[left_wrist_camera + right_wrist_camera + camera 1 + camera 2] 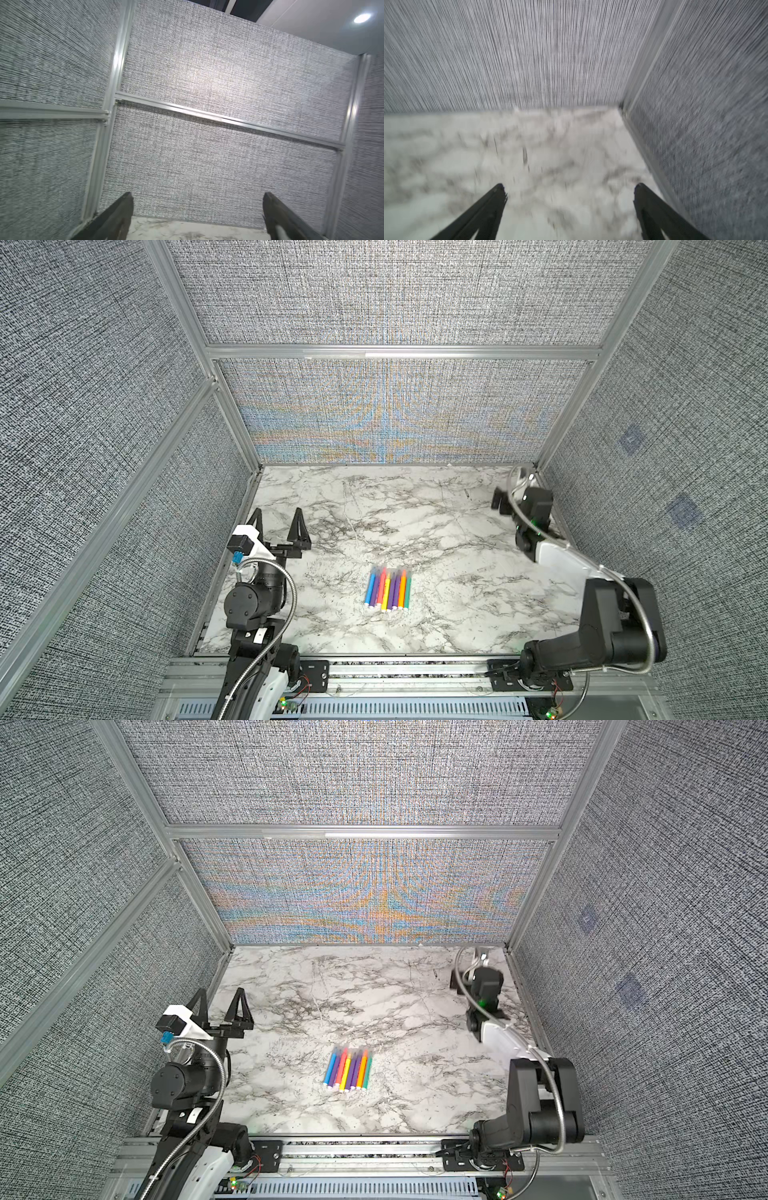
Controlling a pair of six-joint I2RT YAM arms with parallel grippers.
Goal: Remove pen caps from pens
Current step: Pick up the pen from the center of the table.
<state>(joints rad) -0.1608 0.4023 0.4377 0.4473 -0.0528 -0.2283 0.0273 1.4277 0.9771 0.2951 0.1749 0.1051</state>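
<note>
Several pens (pixel 388 590) (pixel 348 1071) lie side by side on the marble table (pixel 436 531), white end plugs toward the front; from left to right they are blue, purple, red, yellow, purple, purple, orange and green. Faint clear pen caps (pixel 383 572) (pixel 344 1052) sit on their far ends. My left gripper (pixel 278 512) (pixel 221 991) (pixel 198 194) hangs open and empty at the table's left edge, left of and behind the pens. My right gripper (pixel 500 502) (pixel 457 982) (pixel 570 185) is open and empty near the far right corner, blurred. Neither wrist view shows the pens.
Grey fabric walls on aluminium frames (pixel 399 352) close in the table at the back and on both sides. The right wall's base rail (pixel 648 158) runs close beside the right gripper. An aluminium rail (pixel 407 672) with both arm mounts crosses the front.
</note>
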